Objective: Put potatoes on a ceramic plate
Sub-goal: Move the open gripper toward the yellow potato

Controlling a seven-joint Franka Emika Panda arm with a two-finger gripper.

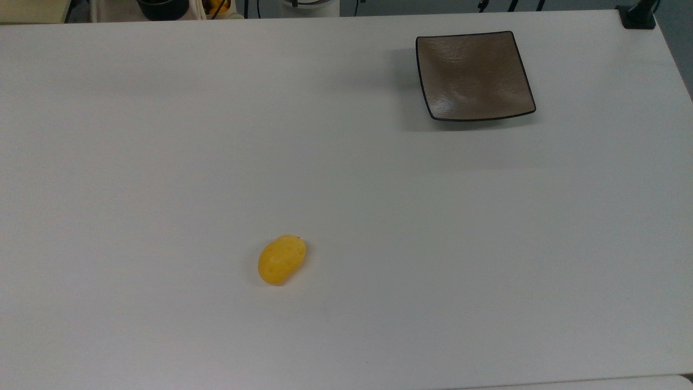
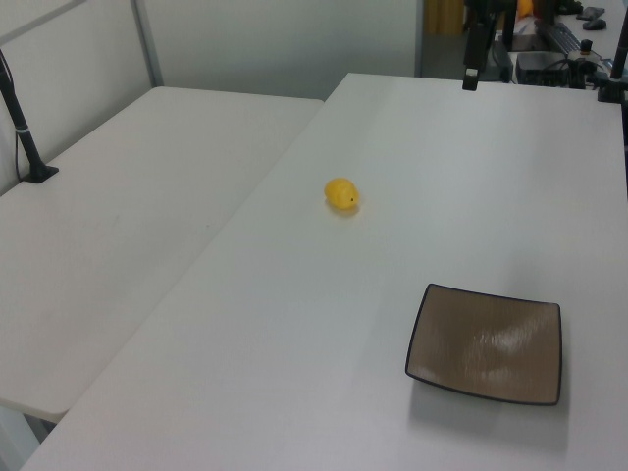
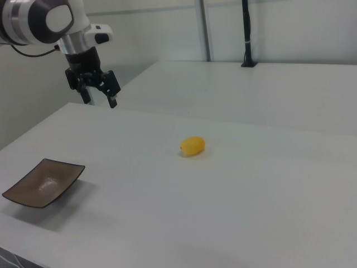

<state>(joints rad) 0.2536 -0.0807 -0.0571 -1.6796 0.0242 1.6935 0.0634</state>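
The potatoes are a single smooth yellow oval lump lying alone on the white table, left of centre and toward the near edge in the top view; it also shows mid-table. The ceramic plate, square, glossy taupe-brown with a thin black rim, sits bare at the top view's far right. My gripper hangs open and holds nothing above the table's far edge in the right view, well left of the lump and beyond the plate. One dark finger appears at the left view's top.
A second white table adjoins along a seam. A black clamped post stands on it. Another black clamp grips the table's far right corner. Bins and cables lie beyond the far edge.
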